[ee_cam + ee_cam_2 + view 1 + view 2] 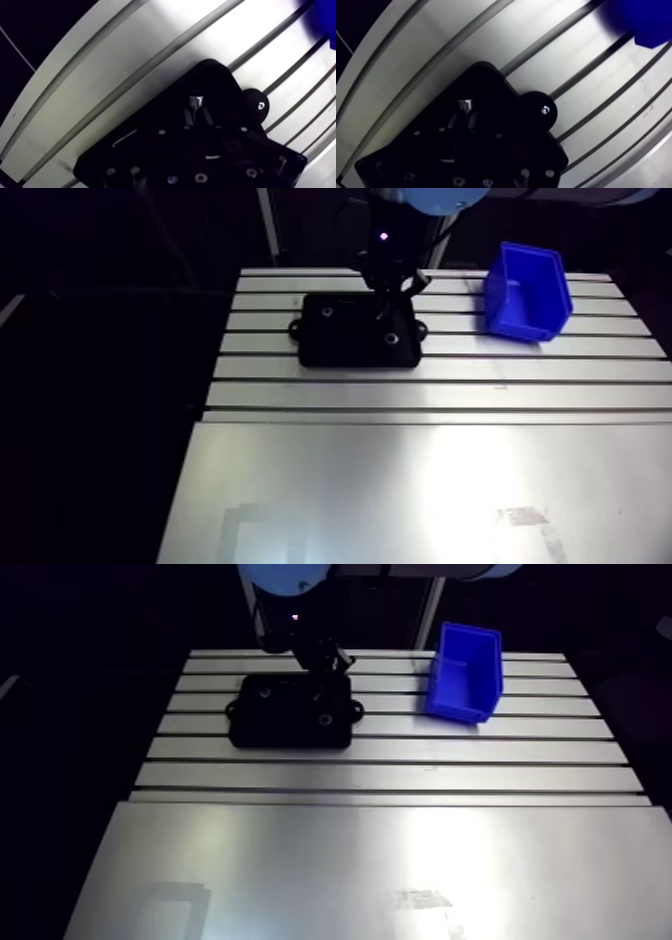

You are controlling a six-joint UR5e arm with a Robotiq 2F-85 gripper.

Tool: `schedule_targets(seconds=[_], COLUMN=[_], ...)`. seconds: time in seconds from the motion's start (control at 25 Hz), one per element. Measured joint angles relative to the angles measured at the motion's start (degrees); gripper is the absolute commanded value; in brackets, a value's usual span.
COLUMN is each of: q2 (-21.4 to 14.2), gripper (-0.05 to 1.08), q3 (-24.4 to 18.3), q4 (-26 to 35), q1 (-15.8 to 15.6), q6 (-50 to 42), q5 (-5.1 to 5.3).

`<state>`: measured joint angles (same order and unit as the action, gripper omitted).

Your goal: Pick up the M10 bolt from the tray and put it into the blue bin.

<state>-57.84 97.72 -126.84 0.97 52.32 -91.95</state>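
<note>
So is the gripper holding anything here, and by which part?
Cannot be told. The gripper is low over the black tray with a small shiny piece, probably the bolt, at its tip; darkness hides any hold.

Dim all around, almost black beyond the table. Broad white glare on its smooth near part in the arm view, strongest toward the middle right, as from a lamp above. Black tray nearly without detail, only a few small glints. Blue bin well lit. In the wrist view, slots bent into curves, strong glare on the far slats, gripper lost in the dark against the tray, bin only a soft blue smear.
</note>
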Motion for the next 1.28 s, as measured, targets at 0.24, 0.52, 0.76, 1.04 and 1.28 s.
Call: schedule_targets(seconds=[0.24,0.52,0.76,1.04,1.28], q2=[-0.03,-0.48,-2.36,-6.19,-9.76], gripper=[0.9,0.99,1.04,1.06,1.06], q3=[0.07,0.38,0.65,0.95,0.7], q4=[-0.02,0.05,0.47,3.47,7.3], q1=[0.0,0.0,-0.06,-0.09,-0.05], q6=[0.0,0.01,0.03,0.09,0.24], q5=[-0.02,-0.1,-0.04,-1.5,-2.33])
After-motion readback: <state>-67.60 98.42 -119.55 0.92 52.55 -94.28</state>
